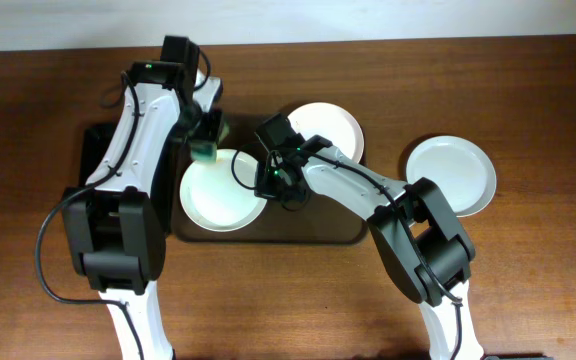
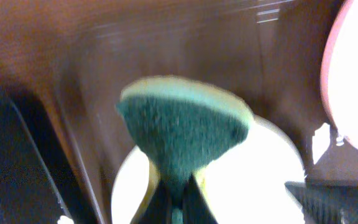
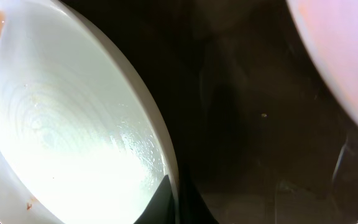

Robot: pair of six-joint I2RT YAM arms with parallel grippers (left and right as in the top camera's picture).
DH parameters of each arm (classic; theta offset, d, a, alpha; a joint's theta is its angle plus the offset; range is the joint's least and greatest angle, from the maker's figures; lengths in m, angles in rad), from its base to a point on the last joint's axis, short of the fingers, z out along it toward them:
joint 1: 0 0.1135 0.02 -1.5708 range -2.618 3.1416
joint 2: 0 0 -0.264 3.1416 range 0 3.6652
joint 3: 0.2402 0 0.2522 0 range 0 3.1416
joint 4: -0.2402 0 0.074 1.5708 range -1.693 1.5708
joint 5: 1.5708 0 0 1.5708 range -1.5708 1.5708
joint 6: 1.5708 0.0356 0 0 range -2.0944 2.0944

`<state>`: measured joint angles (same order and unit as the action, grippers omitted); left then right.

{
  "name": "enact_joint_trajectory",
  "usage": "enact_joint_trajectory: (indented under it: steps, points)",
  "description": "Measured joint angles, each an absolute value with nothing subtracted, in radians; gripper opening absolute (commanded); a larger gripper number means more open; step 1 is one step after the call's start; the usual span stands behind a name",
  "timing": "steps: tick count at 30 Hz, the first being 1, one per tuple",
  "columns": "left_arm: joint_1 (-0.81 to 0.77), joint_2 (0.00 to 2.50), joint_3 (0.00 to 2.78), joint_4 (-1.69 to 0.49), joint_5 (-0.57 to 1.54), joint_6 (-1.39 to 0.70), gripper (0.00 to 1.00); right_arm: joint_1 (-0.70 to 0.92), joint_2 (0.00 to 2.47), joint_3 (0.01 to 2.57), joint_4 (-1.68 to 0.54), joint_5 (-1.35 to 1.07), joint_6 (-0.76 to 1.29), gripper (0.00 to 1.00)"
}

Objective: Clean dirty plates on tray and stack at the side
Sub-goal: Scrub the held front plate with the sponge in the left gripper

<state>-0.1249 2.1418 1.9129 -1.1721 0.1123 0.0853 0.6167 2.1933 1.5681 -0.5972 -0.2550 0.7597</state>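
One white plate (image 1: 223, 195) lies on the left part of the dark brown tray (image 1: 303, 232). My right gripper (image 1: 271, 182) is shut on its right rim; the right wrist view shows the fingers (image 3: 176, 202) pinching the rim of this plate (image 3: 67, 124), which has small orange-brown specks. My left gripper (image 1: 205, 140) is shut on a green and yellow sponge (image 1: 204, 151) just above the plate's far edge; the left wrist view shows the sponge (image 2: 182, 124) over the plate (image 2: 260, 180). A second plate (image 1: 328, 128) sits at the tray's back. A third plate (image 1: 455, 175) lies on the table to the right.
A smaller glossy black tray (image 1: 92, 150) lies left of the brown tray, partly under my left arm, and shows in the left wrist view (image 2: 11, 168). The wooden table (image 1: 538, 270) surrounds everything. The second plate also shows in the right wrist view (image 3: 340, 56).
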Motion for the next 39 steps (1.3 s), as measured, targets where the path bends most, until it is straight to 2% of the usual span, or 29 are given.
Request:
enact_joint_trajectory:
  steps: [1,3,10,16,20,24,28,31,33,34,39]
  points:
    - [-0.125,2.142,1.904,-1.237,0.12,0.083,0.0,0.617,2.193,1.568,-0.596,-0.254,0.759,0.04]
    - [-0.125,2.142,1.84,-1.217,0.125,0.081,0.01,0.617,2.193,1.568,-0.595,-0.253,0.76,0.04]
    - [-0.125,2.148,1.579,-0.904,0.242,0.028,0.01,0.617,2.194,1.568,-0.593,-0.252,0.761,0.04]
    - [-0.138,2.143,1.579,-0.871,-0.044,-0.238,0.01,0.617,2.195,1.568,-0.587,-0.252,0.764,0.04]
    - [-0.138,2.143,1.581,-0.995,-0.146,-0.338,0.01,0.619,2.195,1.568,-0.586,-0.26,0.758,0.04]
    - [-0.123,2.143,1.582,-1.068,-0.039,-0.151,0.0,0.619,2.195,1.568,-0.594,-0.26,0.752,0.04]
    - [-0.113,2.143,1.579,-0.944,0.087,-0.002,0.01,0.611,2.195,1.568,-0.597,-0.252,0.76,0.04]
    - [-0.117,2.143,1.573,-0.78,0.098,-0.007,0.0,0.608,2.195,1.568,-0.59,-0.243,0.779,0.04]
    - [-0.126,2.143,1.572,-0.762,0.034,-0.057,0.01,0.608,2.195,1.568,-0.589,-0.242,0.783,0.04]
    - [-0.132,2.143,1.573,-0.78,-0.056,-0.141,0.0,0.609,2.195,1.568,-0.579,-0.242,0.782,0.04]
    - [-0.132,2.141,1.58,-0.96,-0.078,-0.173,0.01,0.612,2.195,1.568,-0.591,-0.25,0.764,0.04]
